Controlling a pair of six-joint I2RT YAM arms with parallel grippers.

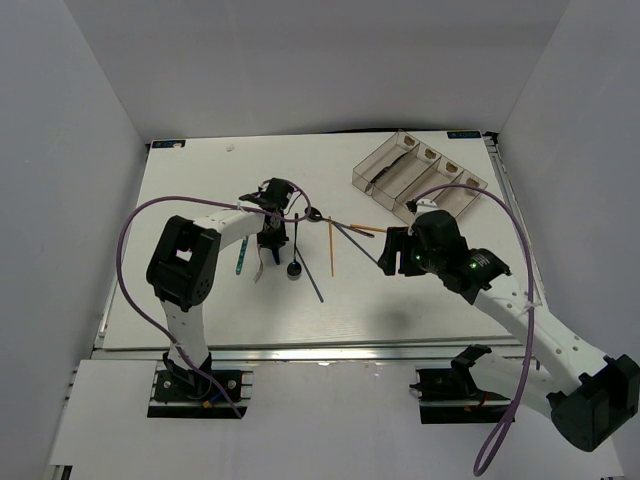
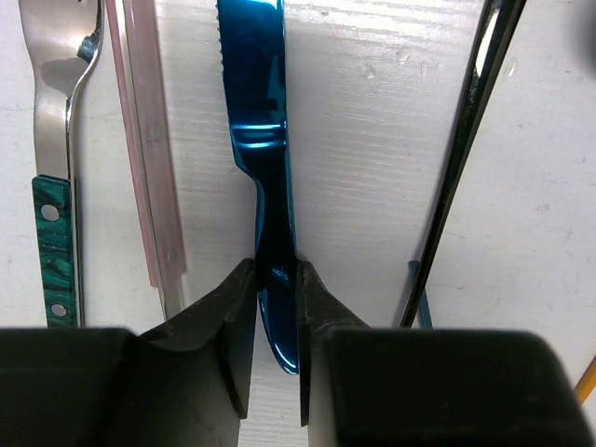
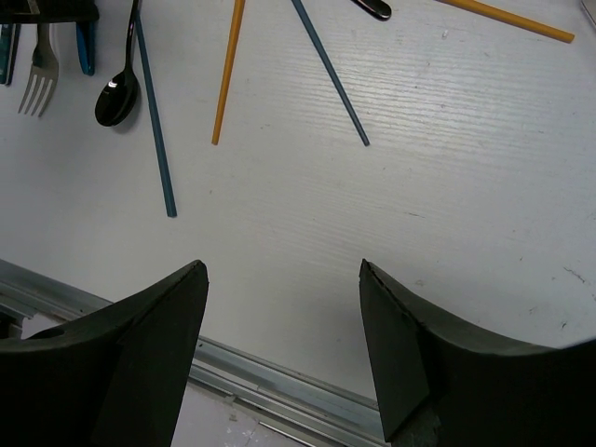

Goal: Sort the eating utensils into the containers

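1. The blue knife [image 2: 256,84] is clamped at its handle between the left fingers [image 2: 223,317], well apart from the containers [image 1: 420,178], low at the desk [image 3: 447,186]. Whether it is lifted cannot be told.
2. The right fingers [image 3: 149,326] are spread apart with nothing between them, and hang between the knife and the containers.
3. A slip is judged possible. The handle is glossy and narrow and only a short stretch of it is held, so the long blade could swing or slide out once raised.
4. A clash of the arms is judged possible, because the right arm stands on the way to the containers.
5. Loose cutlery lying between the knife and the containers could be swept aside if the knife is carried low.
6. Each container is narrow, so a knife not turned along its length could catch on a rim and fall outside.
7. Counted:
   - containers: four, joined side by side
   - blue knife: one
   - fork [image 2: 54,112]: one, farther from the containers than the knife
   - black spoon [image 3: 118,96]: two, the second black spoon [image 1: 315,213] lying nearer the containers
   - orange chopsticks [image 3: 228,74]: two
   - grey chopsticks [image 3: 154,121]: two
   - pale flat strip [image 2: 144,140]: one, beside the fork, and it cannot be identified
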